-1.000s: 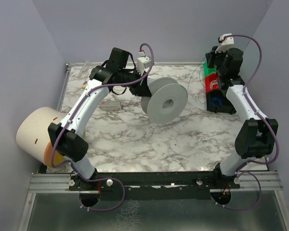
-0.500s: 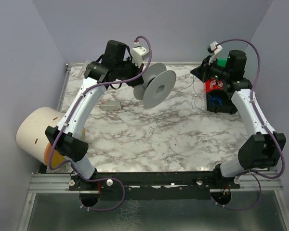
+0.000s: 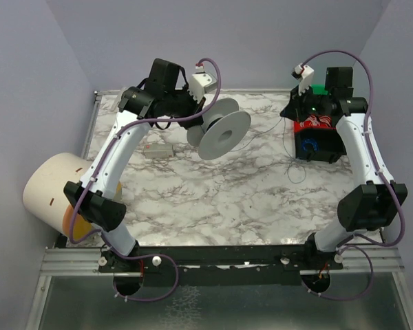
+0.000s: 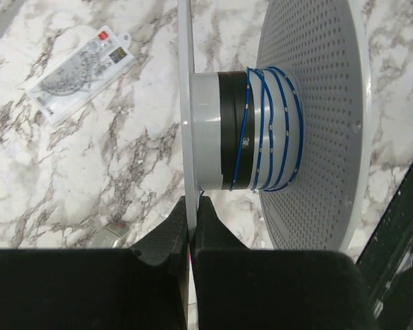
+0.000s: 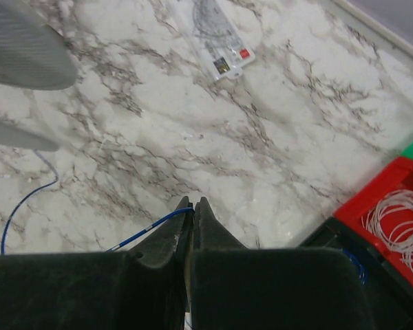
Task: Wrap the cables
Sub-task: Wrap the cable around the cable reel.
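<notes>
Few cable (image 4: 272, 130) turns ring spool (image 4: 316, 103) hub; strand runs left from right tool (image 5: 191, 206).

The grey spool (image 3: 224, 132) was held tilted above the marble table (image 3: 213, 199) by the left gripper (image 3: 196, 118). The right gripper (image 3: 290, 112) was raised beside the red-and-black bin (image 3: 316, 141). A thin cable (image 3: 297, 168) was looped on the table just beside that bin.
</notes>
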Action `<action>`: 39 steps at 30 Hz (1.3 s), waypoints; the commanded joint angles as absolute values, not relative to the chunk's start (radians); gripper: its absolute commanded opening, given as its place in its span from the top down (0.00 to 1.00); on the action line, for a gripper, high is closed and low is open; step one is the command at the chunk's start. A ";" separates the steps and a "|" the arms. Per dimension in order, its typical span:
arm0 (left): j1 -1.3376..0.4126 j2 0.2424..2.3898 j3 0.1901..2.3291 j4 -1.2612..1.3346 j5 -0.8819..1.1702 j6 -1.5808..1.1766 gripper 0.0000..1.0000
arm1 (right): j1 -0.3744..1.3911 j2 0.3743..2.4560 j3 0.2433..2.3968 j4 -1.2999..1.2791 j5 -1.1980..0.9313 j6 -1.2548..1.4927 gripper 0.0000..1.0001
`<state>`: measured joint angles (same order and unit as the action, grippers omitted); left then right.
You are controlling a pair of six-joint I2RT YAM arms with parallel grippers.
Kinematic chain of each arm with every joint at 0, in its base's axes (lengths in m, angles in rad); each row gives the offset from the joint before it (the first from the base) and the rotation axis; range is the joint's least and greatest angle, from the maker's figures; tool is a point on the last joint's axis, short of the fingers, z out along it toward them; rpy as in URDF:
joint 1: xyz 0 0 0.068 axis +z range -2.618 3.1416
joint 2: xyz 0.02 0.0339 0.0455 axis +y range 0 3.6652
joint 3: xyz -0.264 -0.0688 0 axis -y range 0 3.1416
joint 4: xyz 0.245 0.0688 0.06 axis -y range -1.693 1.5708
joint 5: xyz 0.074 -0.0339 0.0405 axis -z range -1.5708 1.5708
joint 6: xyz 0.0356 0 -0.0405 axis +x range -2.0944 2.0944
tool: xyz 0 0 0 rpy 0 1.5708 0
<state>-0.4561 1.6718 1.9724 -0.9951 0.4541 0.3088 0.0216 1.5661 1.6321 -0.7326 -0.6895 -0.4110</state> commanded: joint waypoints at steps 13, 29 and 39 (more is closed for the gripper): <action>-0.656 1.632 1.877 -1.066 0.263 0.496 1.00 | -0.047 1.776 1.942 -0.999 -0.542 -0.375 0.99; -0.696 1.637 1.795 -0.787 -0.114 0.329 1.00 | -0.043 1.670 1.846 -1.241 -0.935 -0.490 1.00; -0.704 1.673 1.798 -0.746 -0.247 0.278 1.00 | 0.036 1.623 1.743 -1.312 -1.221 -0.550 1.00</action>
<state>-0.6987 1.6711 1.7771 -0.8375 -0.1280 0.3210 -0.0059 1.6722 1.7809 -1.2385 -1.0523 -0.5049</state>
